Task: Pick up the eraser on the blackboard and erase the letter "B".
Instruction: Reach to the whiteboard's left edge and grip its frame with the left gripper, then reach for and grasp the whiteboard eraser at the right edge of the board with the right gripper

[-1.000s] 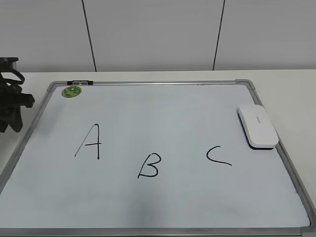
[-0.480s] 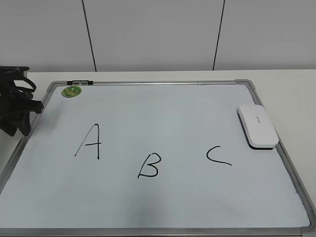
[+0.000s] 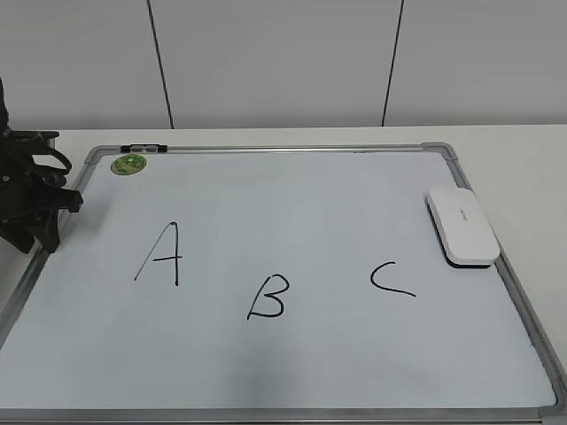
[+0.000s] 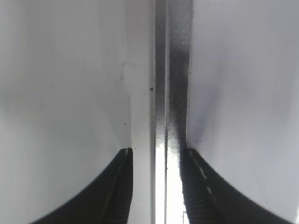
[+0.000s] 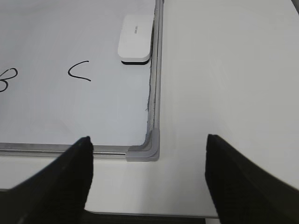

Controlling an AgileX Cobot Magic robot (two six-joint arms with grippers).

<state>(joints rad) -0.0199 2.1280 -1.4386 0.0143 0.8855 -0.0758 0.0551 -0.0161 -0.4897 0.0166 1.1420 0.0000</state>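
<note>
The white eraser (image 3: 462,227) lies on the blackboard (image 3: 354,195) by its right frame edge, beside the letter "C". It also shows far ahead in the right wrist view (image 5: 135,37). The letter "B" (image 3: 267,297) is drawn at the board's lower middle, and part of it shows at the left edge of the right wrist view (image 5: 6,79). My left gripper (image 3: 49,217) is at the board's left frame edge. Its fingers (image 4: 156,158) are open and straddle the frame. My right gripper (image 5: 148,140) is wide open and empty over the board's near right corner, out of the exterior view.
The black "A" (image 3: 161,254) is to the left of the "B" and the "C" (image 3: 390,280) to its right. A round green magnet (image 3: 128,164) and a marker (image 3: 143,147) sit at the board's far left corner. White table surrounds the board (image 5: 224,70).
My left arm has moved down and slightly right, from beside the table's left edge to the board's left frame. The eraser and letters have not changed.
</note>
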